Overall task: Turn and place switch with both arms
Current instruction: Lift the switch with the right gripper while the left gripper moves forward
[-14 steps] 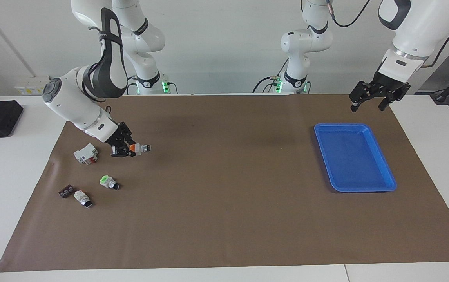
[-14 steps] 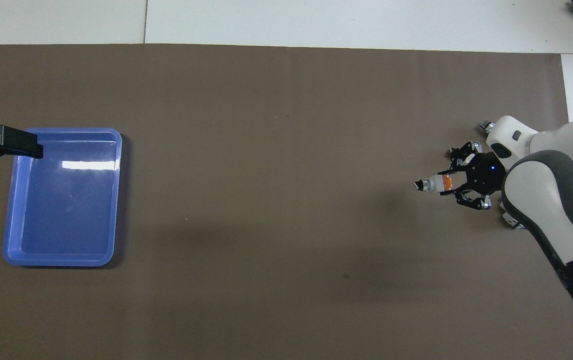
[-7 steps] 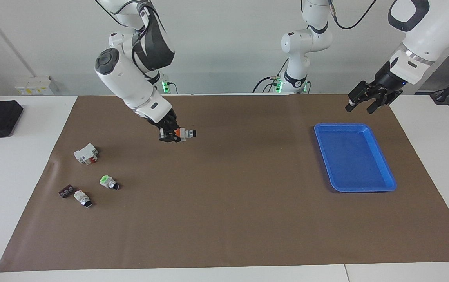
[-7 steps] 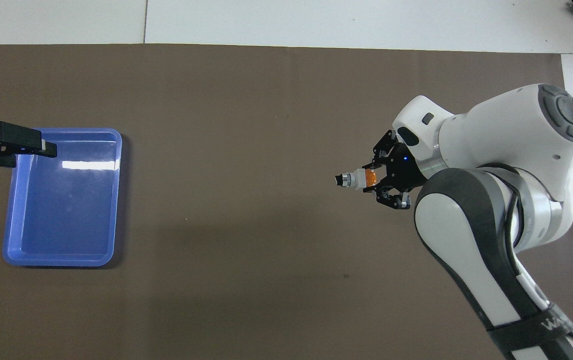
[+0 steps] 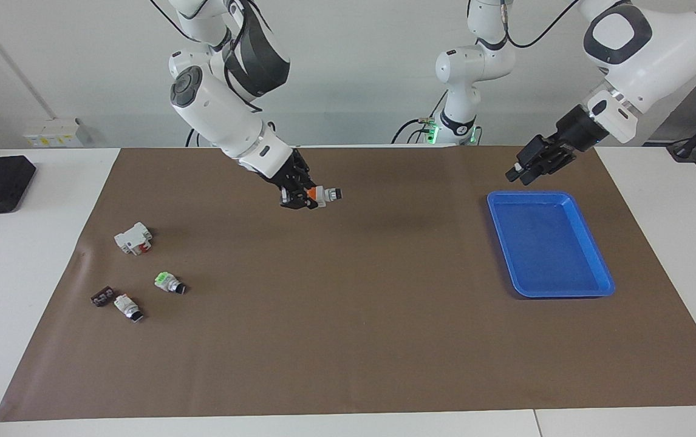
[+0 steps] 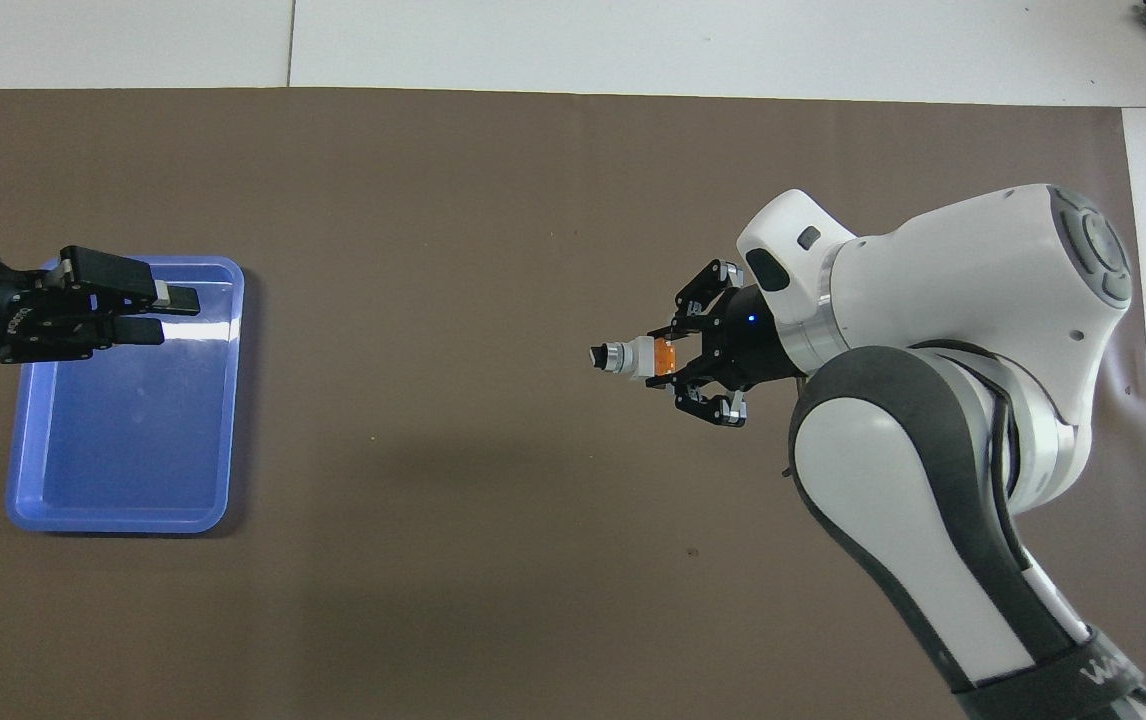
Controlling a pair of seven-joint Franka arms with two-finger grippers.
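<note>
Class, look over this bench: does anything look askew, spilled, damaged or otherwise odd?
Nothing stands out. The right gripper holds the switch level over the brown mat; the blue tray lies flat and empty.

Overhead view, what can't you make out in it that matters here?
- Loose parts at the right arm's end, such as the green switch: hidden under the right arm; only the facing view shows them.
- Orange switch: orange end partly covered by the right tool.
- Left tool: over the tray; height unreadable.

the only lettering is a pale mark, perhaps a "w", on the right arm (image 6: 1098, 650)'s dark band and small pale lettering on the black left gripper in the overhead view; the rest cannot be read.
</note>
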